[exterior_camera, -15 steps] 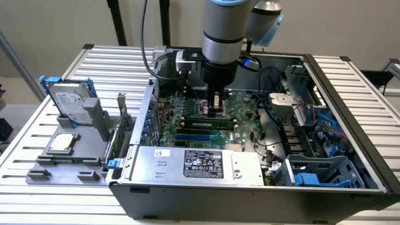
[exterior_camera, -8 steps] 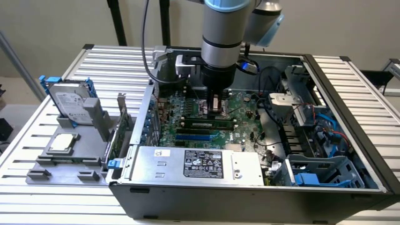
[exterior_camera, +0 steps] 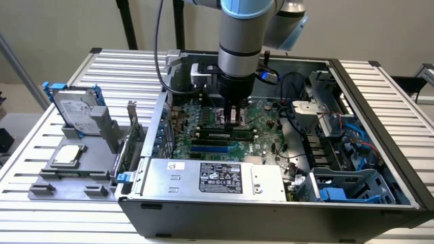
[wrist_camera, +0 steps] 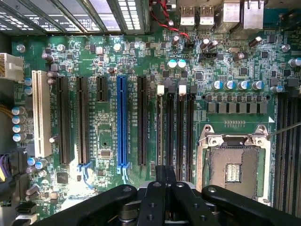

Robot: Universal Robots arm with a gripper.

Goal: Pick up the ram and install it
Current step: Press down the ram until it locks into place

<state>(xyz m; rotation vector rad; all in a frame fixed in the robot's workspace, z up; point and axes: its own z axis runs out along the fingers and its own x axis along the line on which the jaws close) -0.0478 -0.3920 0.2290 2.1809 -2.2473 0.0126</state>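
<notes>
Closed black gripper [wrist_camera: 165, 181] hangs low over the green motherboard [wrist_camera: 108, 127], just beside its black memory slots [wrist_camera: 175, 127]. Its fingers hold nothing that I can see. I can see the ram in one of those slots.

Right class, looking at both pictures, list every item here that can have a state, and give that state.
computer case: open, side panel off
hand: shut, down inside the case above the motherboard
hard drive: outside the case, standing in a grey holder
CPU socket: bare, no cooler on it
blue slot: empty
</notes>
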